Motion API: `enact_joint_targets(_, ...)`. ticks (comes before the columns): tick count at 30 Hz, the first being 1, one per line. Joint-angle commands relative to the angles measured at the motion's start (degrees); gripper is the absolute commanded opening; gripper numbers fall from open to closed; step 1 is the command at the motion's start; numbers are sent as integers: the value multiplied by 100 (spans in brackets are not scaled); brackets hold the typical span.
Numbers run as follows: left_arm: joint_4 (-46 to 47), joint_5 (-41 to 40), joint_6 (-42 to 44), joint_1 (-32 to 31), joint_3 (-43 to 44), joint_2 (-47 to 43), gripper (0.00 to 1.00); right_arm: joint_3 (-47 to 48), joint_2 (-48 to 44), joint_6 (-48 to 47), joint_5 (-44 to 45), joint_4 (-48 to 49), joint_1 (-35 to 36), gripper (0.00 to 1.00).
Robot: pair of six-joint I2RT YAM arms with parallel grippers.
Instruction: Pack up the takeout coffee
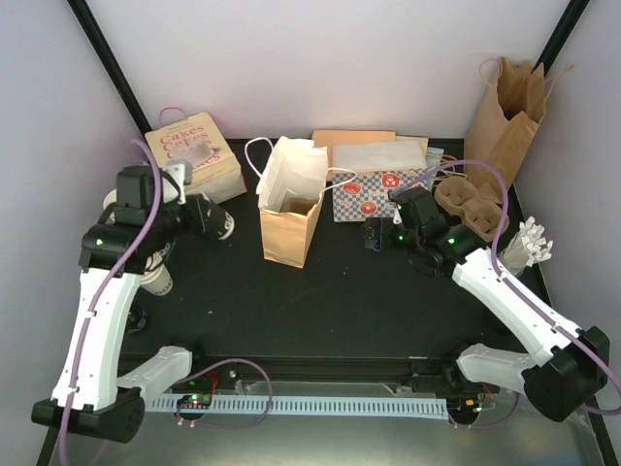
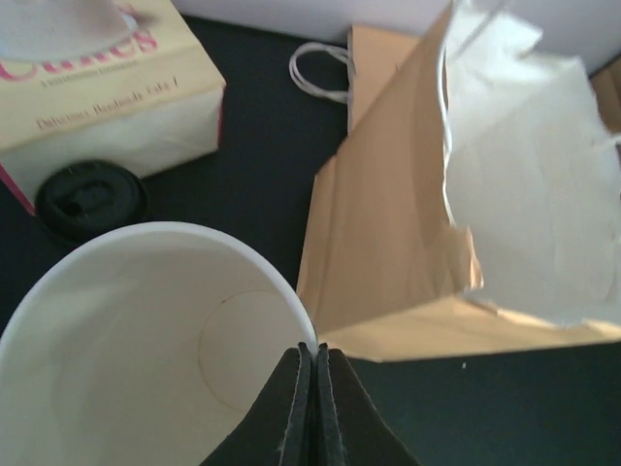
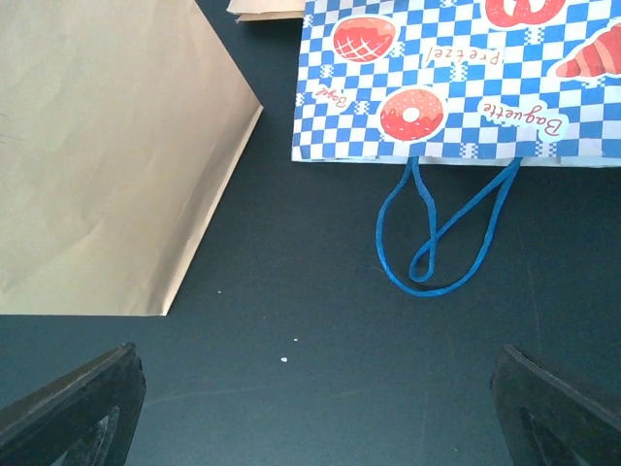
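The left pincer is pinching the wall of a lidless white cup right at its rim. Its two fingers are pressing flat together, one seemingly inside the cup and one outside. It is holding that cup just left of the brown paper bag, which is standing open in the middle of the table with white paper lining its mouth. The right pincer is hanging spread wide over bare table, gripping nothing, with the brown bag on its left and a blue-checked bakery bag lying flat on its far side. The takeout coffee seems to be sitting just beside the near face of the cake box, far and left of the held cup. Only its black lid is showing, so I cannot tell whether a cup is standing under it. By my judgement the job is sitting at the cup-handling step, with nothing seen going into the bag yet. The next move is calling for a lidded cup to be kept upright, carried right over the bag's mouth and lowered clear of the loose white paper. The free right pincer is probably best placed to steady the bag.
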Motion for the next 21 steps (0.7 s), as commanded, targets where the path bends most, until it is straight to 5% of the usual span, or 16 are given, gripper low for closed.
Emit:
enact_joint_targets(1, -134, -641, -350, -648, -312, -259, 2, -135, -119, 134, 172, 18, -37, 100)
enact_joint_targets(14, 52, -1412, -1194, -2468, -1980, -1097, 2, -1004, -53, 415, 94, 869, -35, 99)
enact_joint_targets(21, 612, -2326, -1738, -4053, -2492, -1074, 2, -1286, 81, 397, -134, 1405, -37, 99)
